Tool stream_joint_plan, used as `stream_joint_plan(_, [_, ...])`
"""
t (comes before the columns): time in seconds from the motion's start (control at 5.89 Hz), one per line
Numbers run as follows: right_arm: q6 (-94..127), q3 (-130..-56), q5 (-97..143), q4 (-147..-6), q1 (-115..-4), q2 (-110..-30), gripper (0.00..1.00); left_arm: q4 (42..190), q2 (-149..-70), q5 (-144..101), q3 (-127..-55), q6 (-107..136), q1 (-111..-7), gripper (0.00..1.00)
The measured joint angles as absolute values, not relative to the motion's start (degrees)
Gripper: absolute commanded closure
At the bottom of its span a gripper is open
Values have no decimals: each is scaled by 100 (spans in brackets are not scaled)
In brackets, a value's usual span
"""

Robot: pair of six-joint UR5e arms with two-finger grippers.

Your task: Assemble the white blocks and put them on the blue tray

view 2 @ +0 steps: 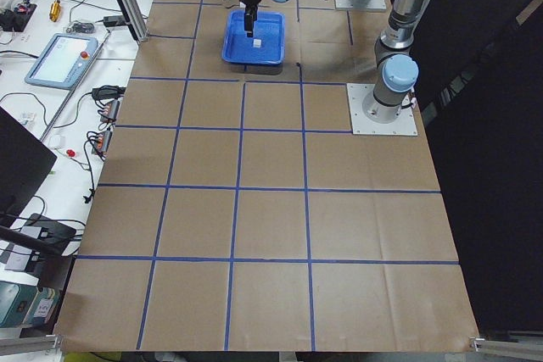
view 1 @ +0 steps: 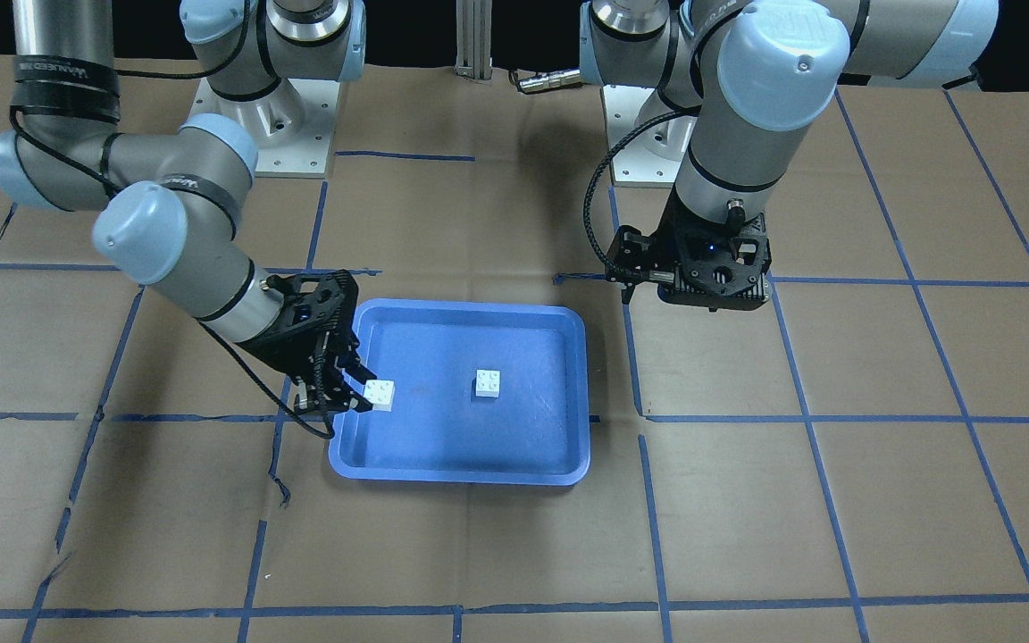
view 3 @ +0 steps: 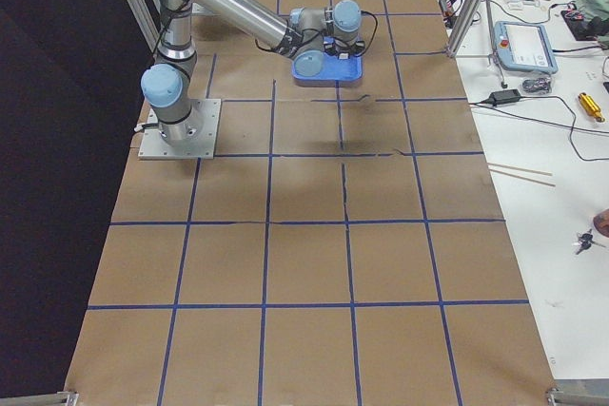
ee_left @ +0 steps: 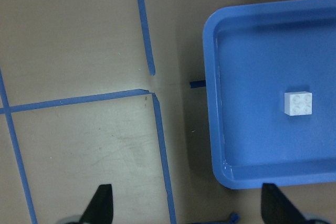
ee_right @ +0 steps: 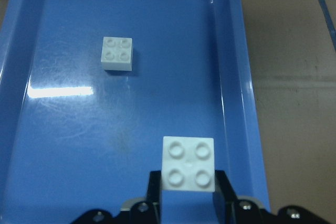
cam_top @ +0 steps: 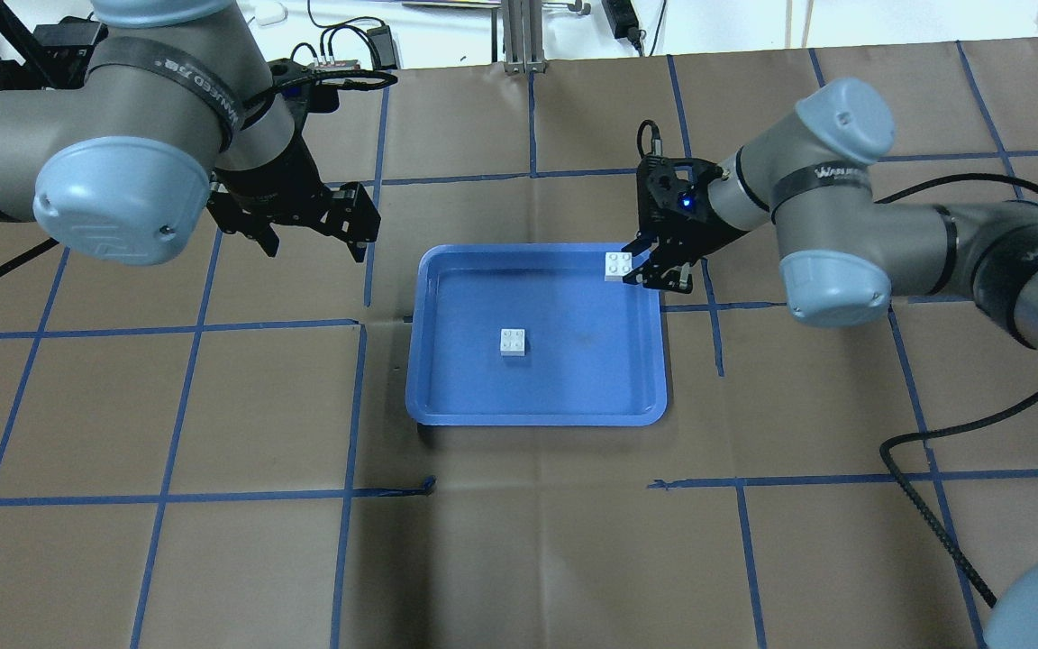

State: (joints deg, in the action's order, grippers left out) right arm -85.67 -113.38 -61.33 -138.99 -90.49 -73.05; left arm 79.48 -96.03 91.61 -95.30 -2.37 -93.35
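1. Covering the table [cam_top: 519,559], brown paper [cam_top: 240,406] carries a grid of blue tape [cam_top: 168,496] lines; the tray sits near the middle, between the two arms.
2. The left arm [cam_top: 104,126] and right arm [cam_top: 933,243] each wear a black band [cam_top: 830,171] with white lettering, too small to read with certainty.
3. The blue tray [cam_top: 537,416] lies flat with its raised rim whole. One short side faces each arm.
4. The left gripper [cam_top: 312,239] hangs over the paper just beside the tray's rim on the robot's left. Its fingers are spread wide with nothing between them, as the left wrist view [ee_left: 189,203] shows.
5. The right gripper [cam_top: 634,269] is clamped on the held block [cam_top: 619,264], one finger on each side face. It reaches in over the tray's rim on the robot's right.
6. The held block is studs up, above the tray floor and close to that rim [ee_right: 189,164].
7. The loose block [cam_top: 513,342] rests studs up on the tray floor, well apart from all four rims and from the held block, with bare blue floor on every side [ee_right: 117,53].
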Motion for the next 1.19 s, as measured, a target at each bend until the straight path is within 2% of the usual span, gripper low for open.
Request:
stream_joint_plan(0.51, [-7743,-12166,-6137,-15506,-9552,-7159,88,8390,-9637,9111,-9182,-208,-9294,1])
stream_joint_plan(1.19, [-7643,-12287,-6124,-16263,-9829,-6708,88,9282,-9019,8965,-9016,-250,-9351,0])
